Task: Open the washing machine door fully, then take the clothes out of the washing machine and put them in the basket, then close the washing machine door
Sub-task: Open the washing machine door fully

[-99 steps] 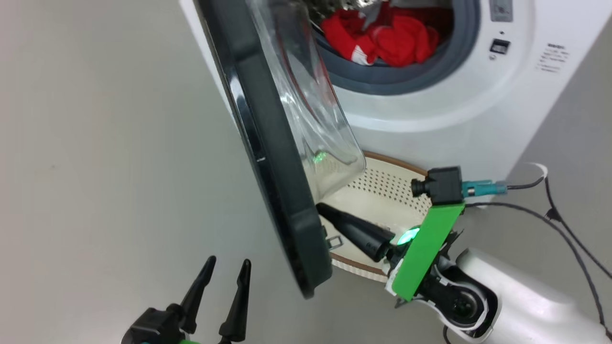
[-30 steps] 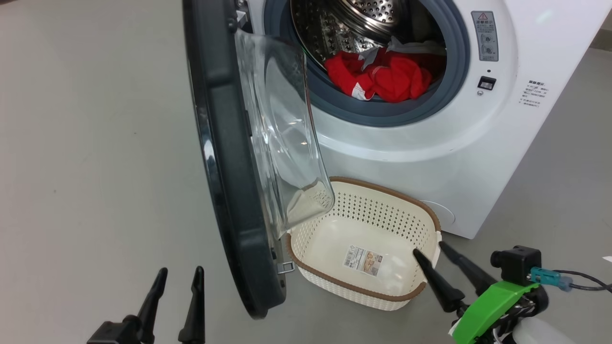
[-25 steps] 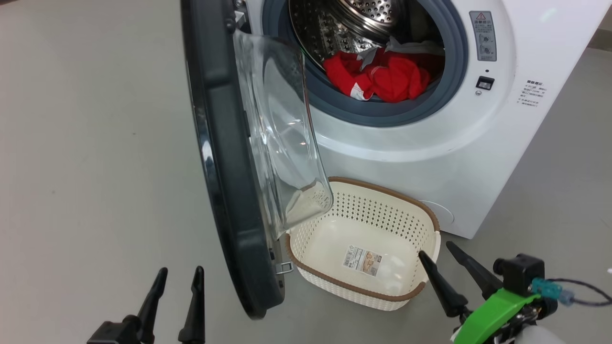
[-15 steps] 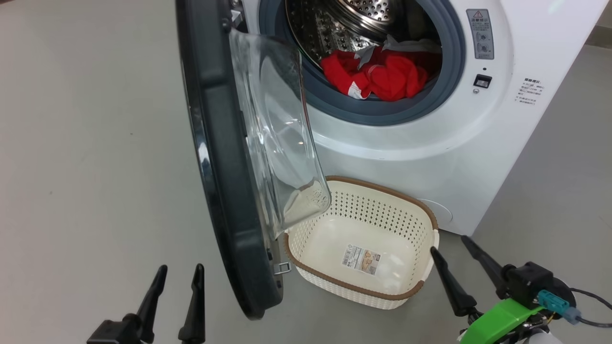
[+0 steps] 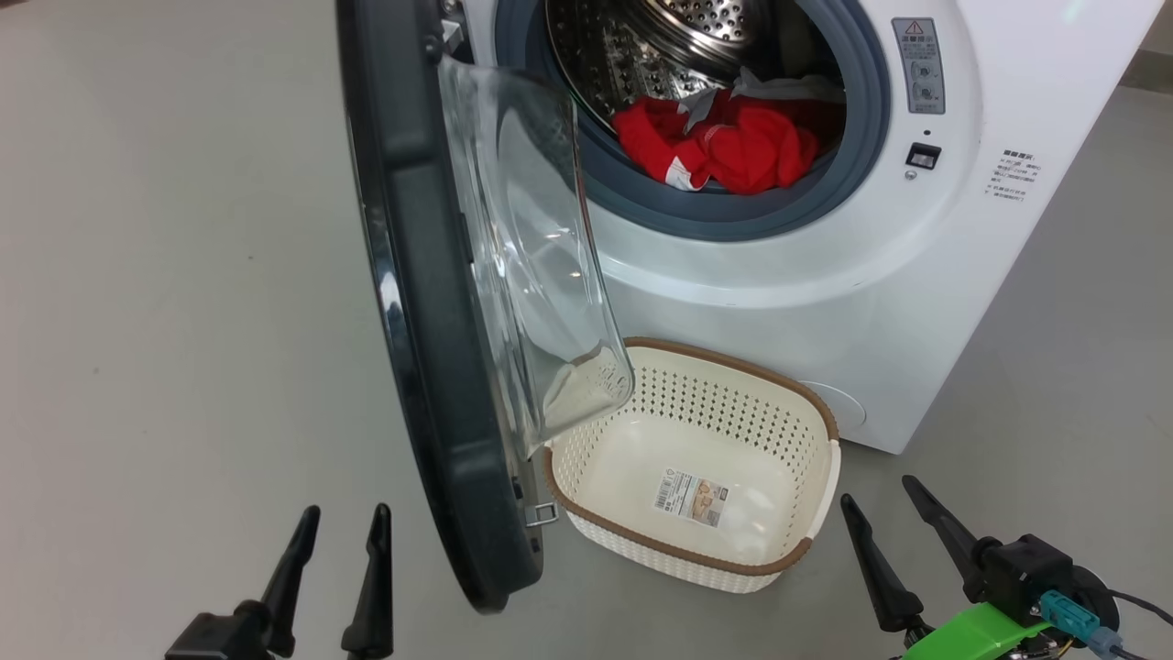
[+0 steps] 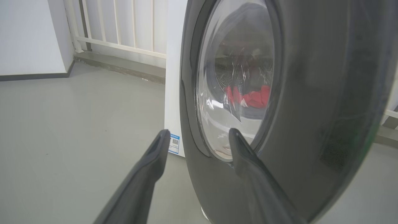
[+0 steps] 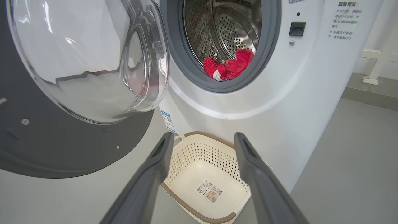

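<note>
Clothes: a red heap with white trim at the front lip of the drum, up and ahead of the right gripper, beyond the basket.
Handling: probably light, limp and drapey, and may drag on the rubber ring. Pinch a raised fold on top of the heap, biting deep.
Right gripper: fingers spread wide, nothing held, low beside the basket's near right corner.
Basket: on the floor, just ahead and left of that gripper, no clothes in it yet.
Washing machine door: swung out, between the two grippers, its glass bowl overhanging the basket's left end.
Left gripper: wide, nothing held, near the door's outer face.
Washing machine: behind the basket.
</note>
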{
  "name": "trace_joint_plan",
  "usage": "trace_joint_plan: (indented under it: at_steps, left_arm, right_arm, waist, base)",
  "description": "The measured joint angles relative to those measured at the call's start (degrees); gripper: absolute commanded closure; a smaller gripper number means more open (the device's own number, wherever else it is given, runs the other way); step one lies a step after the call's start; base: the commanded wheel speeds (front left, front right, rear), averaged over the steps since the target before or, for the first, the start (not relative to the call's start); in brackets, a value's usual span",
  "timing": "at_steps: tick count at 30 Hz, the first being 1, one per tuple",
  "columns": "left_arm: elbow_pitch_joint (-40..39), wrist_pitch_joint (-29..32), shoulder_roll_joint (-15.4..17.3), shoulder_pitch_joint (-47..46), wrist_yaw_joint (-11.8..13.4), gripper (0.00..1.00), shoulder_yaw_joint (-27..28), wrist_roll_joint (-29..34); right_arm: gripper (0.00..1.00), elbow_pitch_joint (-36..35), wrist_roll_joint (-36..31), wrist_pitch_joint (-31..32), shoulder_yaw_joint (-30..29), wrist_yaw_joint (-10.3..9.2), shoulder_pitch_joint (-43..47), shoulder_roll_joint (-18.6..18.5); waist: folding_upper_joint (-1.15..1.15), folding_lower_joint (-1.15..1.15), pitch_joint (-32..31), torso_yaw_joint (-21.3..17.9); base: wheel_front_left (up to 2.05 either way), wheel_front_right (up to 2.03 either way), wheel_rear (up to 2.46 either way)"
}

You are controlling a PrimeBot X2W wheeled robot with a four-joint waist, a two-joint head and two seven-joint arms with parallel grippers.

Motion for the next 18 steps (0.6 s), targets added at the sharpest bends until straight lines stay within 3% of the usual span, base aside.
trace_joint_plan:
  at_steps: [6, 7, 8, 9, 18]
  left_arm:
    - [0.0, 0.0, -0.01, -0.01, 0.08, 0.0, 0.13, -0.71]
    - [-0.01, 0.0, -0.01, -0.04, 0.19, 0.56, 0.23, -1.26]
    - [-0.18, 0.0, -0.01, -0.09, 0.41, 0.84, 0.38, -1.62]
    - [-0.59, 0.0, -0.01, -0.18, 0.48, 1.0, 0.69, -2.05]
    - [-15.29, -0.01, -0.02, -3.34, 2.22, 1.0, 4.0, -3.16]
  right_arm:
    - [0.0, 0.0, -0.09, 0.0, 0.01, 0.0, 0.0, 0.15]
    - [0.0, 0.0, -0.09, 0.0, 0.01, 0.0, 0.0, 0.15]
    - [0.0, -0.02, -0.1, 0.0, 0.0, 0.0, 0.0, 0.15]
    - [0.0, -0.04, -0.11, 0.0, 0.01, 0.0, 0.0, 0.16]
    - [0.0, -0.3, -0.53, -0.02, 0.08, 0.0, -0.01, 0.32]
  waist:
    - [0.0, 0.0, 0.15, -0.14]
    - [0.0, 0.0, 0.14, -0.14]
    - [0.0, 0.0, 0.12, -0.13]
    - [0.0, 0.0, 0.1, -0.13]
    - [0.0, 0.0, 0.23, -0.26]
  base:
    - [0.0, 0.0, 0.0]
    - [0.0, 0.0, 0.0]
    - [0.0, 0.0, 0.0]
    - [0.0, 0.0, 0.0]
    - [0.0, 0.0, 0.0]
